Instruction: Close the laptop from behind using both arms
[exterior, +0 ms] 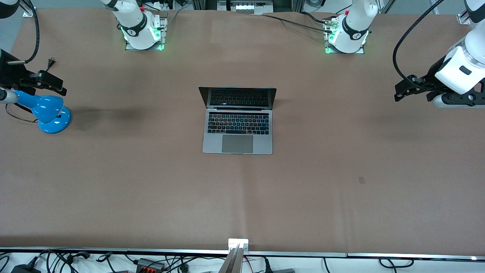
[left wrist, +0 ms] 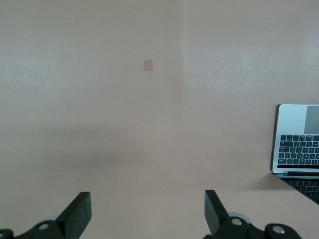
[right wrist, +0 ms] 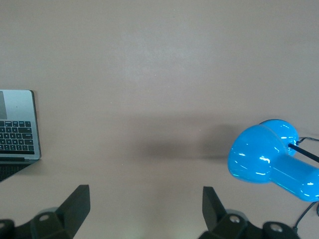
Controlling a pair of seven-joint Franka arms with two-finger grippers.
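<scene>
The silver-grey laptop (exterior: 238, 131) lies open in the middle of the table, its keyboard toward the front camera and its dark screen (exterior: 238, 97) upright on the side toward the arms' bases. It also shows in the left wrist view (left wrist: 299, 139) and the right wrist view (right wrist: 17, 124). My left gripper (exterior: 398, 93) (left wrist: 147, 199) is open and empty, over bare table at the left arm's end. My right gripper (exterior: 62, 85) (right wrist: 144, 194) is open and empty, over the table at the right arm's end. Both are well apart from the laptop.
A blue desk lamp (exterior: 49, 110) (right wrist: 269, 159) stands under the right gripper at the right arm's end, with a black power plug (exterior: 51, 60) near it. A small square mark (exterior: 362, 180) (left wrist: 148, 65) is on the brown table cover. Cables lie along the front edge.
</scene>
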